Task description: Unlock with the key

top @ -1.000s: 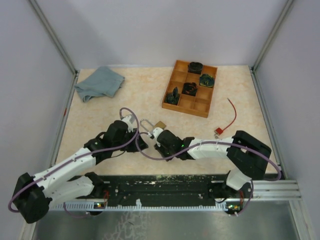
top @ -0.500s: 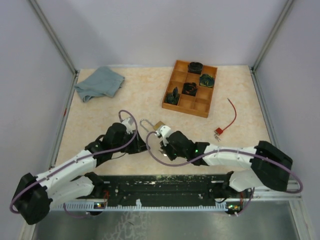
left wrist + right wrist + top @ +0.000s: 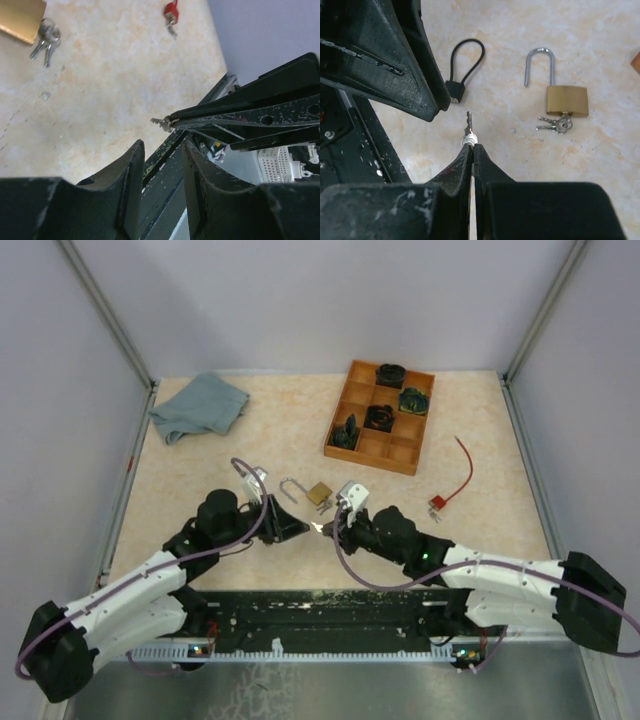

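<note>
— What is lying around you on the surface?

— You are working over a pale marbled tabletop [image 3: 250, 440] boxed in by plain grey walls [image 3: 330, 300]. A blue-grey cloth [image 3: 200, 405] is lying crumpled at 10 o'clock. A wooden tray [image 3: 380, 417] of compartments is sitting at 1 o'clock, and a red cable [image 3: 455, 480] is trailing at 3 o'clock.

— And where is the lock?

— The brass padlock [image 3: 566, 101] is lying flat near the centre, at 12 o'clock from your two tips. Spare keys [image 3: 555, 124] are hanging at its base.

— How are the arms sitting?

— Both are stretching low over the near edge, the left coming in from 7 o'clock and the right from 5 o'clock. Their tips are facing each other, close but apart.

— The jaws?

— Your right gripper [image 3: 471, 150] is pinching the key [image 3: 468, 131] by its head, with the blade pointing toward the left arm. Your left gripper [image 3: 162, 145] is standing with its jaws apart, holding nothing.
</note>
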Motion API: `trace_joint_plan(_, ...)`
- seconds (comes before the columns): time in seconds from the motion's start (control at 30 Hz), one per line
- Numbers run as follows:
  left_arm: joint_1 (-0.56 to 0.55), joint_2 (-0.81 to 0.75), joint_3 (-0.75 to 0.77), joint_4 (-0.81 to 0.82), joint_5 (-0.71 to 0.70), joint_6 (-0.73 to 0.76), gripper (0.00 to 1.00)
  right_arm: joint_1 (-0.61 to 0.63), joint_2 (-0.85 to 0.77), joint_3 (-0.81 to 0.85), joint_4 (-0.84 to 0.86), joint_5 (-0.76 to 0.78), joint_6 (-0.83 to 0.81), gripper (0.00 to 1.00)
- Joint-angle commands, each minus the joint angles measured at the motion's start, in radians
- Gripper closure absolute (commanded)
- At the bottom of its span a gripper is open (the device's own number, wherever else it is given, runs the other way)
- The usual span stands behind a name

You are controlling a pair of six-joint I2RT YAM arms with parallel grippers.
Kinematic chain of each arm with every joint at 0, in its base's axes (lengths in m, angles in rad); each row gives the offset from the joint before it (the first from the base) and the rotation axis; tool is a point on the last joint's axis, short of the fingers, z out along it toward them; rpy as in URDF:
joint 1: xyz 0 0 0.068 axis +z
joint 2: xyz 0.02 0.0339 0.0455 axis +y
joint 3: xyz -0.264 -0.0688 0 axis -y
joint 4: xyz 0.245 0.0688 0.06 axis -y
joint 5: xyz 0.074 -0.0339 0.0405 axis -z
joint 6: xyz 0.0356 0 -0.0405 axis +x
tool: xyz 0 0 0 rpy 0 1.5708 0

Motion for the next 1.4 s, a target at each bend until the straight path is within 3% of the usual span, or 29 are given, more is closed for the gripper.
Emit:
trace_joint_plan(0.0,0.006,-0.016,-0.012,0.149,0.027,-0.037,0.58,0.009,-0.085,-0.040,0.161,-0.014,0.011,1.00)
trace_joint_plan(0.53,0.005,0.139,0.037,0.238,0.141,-0.114,0.63,0.010,-0.115,-0.124,0.328,-0.025,0.043,1.00)
trace_joint_plan(1.03,0.007,0.154,0.067,0.257,0.117,-0.078,0.80,0.010,-0.111,-0.159,0.366,-0.051,0.036,1.00)
trace_joint_plan(1.2,0.005,0.162,0.077,0.259,0.126,-0.076,0.99,0.010,-0.107,-0.160,0.372,-0.054,0.026,1.00)
trace_joint_plan(1.27,0.005,0.162,0.086,0.240,0.118,-0.081,1.00,0.010,-0.103,-0.160,0.371,-0.058,0.015,1.00)
trace_joint_plan(1.3,0.005,0.161,0.092,0.225,0.111,-0.083,1.00,0.010,-0.102,-0.160,0.369,-0.058,0.006,1.00)
trace_joint_plan(1.37,0.005,0.157,0.120,0.159,0.078,-0.091,1.00,0.010,-0.104,-0.159,0.364,-0.058,-0.024,0.89)
